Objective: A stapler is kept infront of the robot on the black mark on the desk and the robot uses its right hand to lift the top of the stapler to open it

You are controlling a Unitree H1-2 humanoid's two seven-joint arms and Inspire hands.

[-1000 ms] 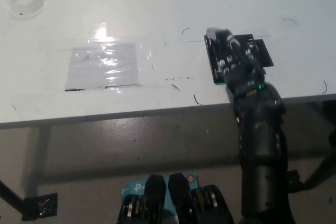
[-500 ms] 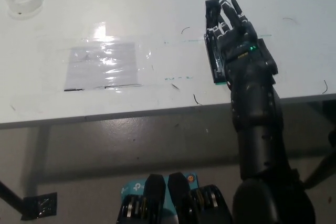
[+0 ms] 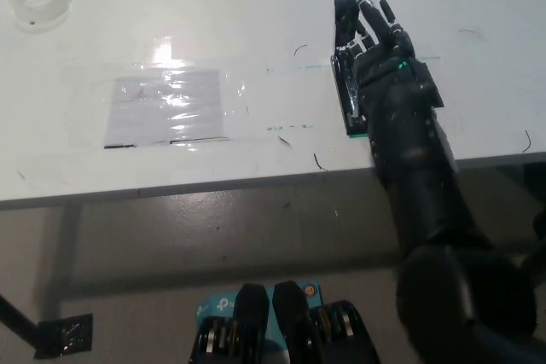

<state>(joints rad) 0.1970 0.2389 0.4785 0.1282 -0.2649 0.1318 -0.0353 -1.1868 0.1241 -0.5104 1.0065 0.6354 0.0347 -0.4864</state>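
A black stapler lies on the black mark at the right of the white desk. Its top stands out past the far edge of the mark. My black right hand covers most of the stapler, with its fingers stretched out and apart beside the raised top. I cannot tell whether they touch it. The stapler's base shows only as a thin strip left of the hand. My white left hand is out of the picture.
A clear tape roll sits at the far left corner. A shiny taped-down sheet lies left of middle. The desk's front edge runs across the picture, with floor below it. Small pen marks dot the desk.
The right hand went from curled over the stapler to fingers stretched out and farther across the desk. The stapler's top now reaches beyond the mark.
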